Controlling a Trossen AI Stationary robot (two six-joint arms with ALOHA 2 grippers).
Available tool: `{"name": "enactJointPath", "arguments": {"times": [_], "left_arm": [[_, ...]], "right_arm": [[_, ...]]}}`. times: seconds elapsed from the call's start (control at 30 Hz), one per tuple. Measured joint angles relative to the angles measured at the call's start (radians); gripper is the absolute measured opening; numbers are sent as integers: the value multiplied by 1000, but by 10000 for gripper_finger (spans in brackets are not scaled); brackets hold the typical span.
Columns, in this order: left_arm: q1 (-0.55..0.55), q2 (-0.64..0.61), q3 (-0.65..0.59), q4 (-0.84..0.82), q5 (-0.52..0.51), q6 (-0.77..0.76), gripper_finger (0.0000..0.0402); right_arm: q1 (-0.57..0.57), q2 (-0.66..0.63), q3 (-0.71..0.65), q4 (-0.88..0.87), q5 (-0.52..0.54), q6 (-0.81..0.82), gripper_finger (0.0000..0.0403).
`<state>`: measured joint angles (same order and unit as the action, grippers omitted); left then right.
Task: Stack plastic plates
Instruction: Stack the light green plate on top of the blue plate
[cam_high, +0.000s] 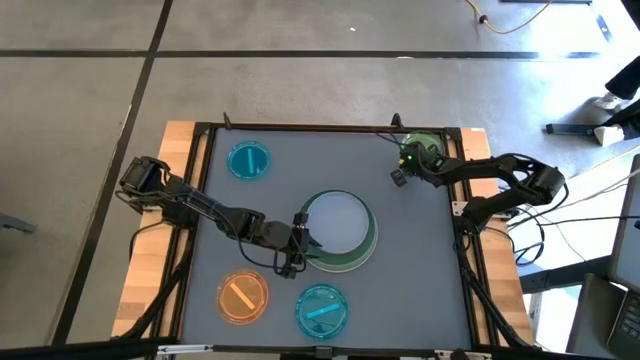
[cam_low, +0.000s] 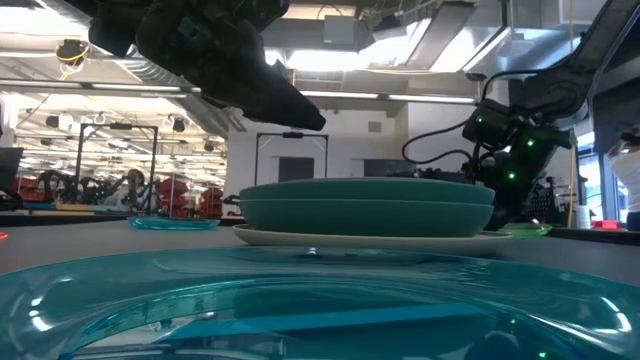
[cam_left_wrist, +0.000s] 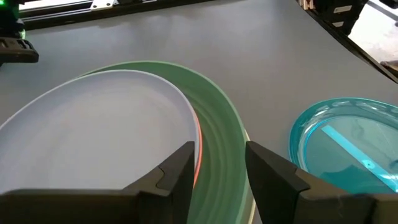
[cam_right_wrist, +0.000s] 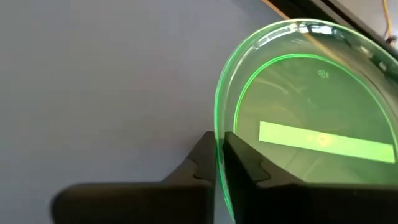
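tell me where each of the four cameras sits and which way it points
High view: overhead, straight down on the table; both arms show.
Low view: table height, looking level past the teal plate at the plate stack; arms enter from above.
Left wrist view: left end effector open over the stack's rim.
Right wrist view: right end effector shut on the small green plate.
Shared: high and low views both show the stack.
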<state>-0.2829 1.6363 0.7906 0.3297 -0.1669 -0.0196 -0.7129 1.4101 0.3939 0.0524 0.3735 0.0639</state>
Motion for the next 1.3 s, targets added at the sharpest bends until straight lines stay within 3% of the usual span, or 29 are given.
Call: {"name": "enactJointPath", "arguments": {"times": [0.1,0.33,0.7,1.0,1.17,1.3], "left_arm": [[0,0,0,0,0,0,137],[1,0,0,0,0,0,137],[1,0,0,0,0,0,137],[1,0,0,0,0,1,137],[1,0,1,-2,-7,0,137],[-14,-93,28,-130,-121,-31,137]], "right_arm": [[0,-3,-2,6,4,-53,4],[101,-81,-3,16,55,-122,6],[363,-213,52,34,-79,-214,2],[621,-214,130,39,-94,-333,2],[713,-214,148,107,-225,-384,1],[772,-207,150,175,-366,-386,1]]}}
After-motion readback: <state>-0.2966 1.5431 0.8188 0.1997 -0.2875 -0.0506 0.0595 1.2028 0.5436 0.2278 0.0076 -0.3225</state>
